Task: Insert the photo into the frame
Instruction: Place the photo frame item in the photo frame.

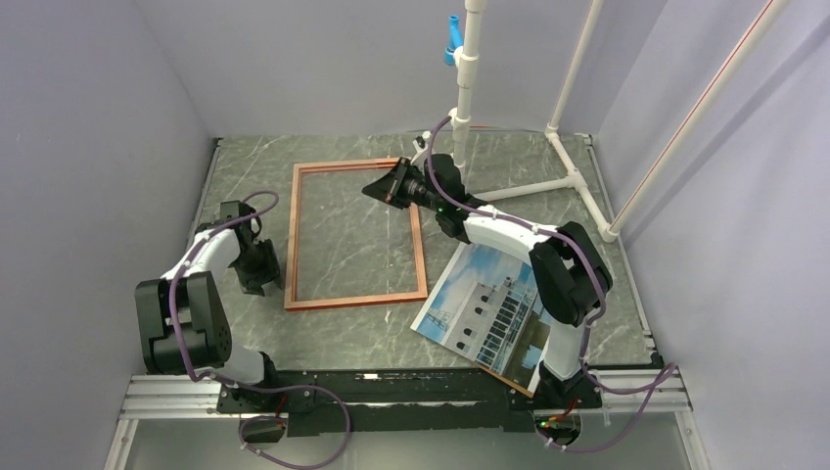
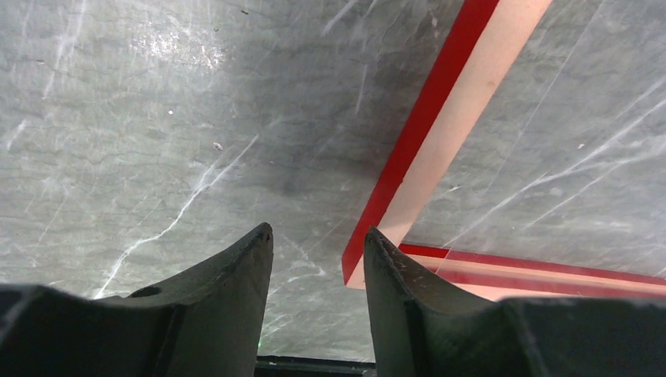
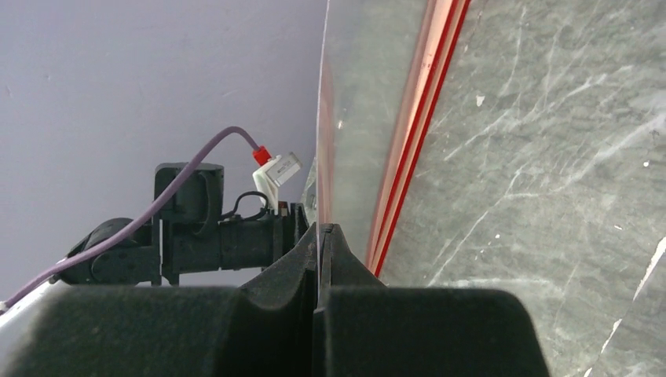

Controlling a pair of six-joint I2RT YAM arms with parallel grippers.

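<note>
While one frame (image 1: 293,235) lies on the table (image 1: 323,338), one photo (image 1: 480,304) lies face up just beside its near-right corner. The left gripper (image 2: 318,234) has its jaws apart by the frame's near-left corner. The right gripper (image 3: 324,228) has its jaws pressed together near the far-right corner.

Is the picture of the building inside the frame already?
No, the photo lies flat on the table, outside the frame and off to its right.
</note>
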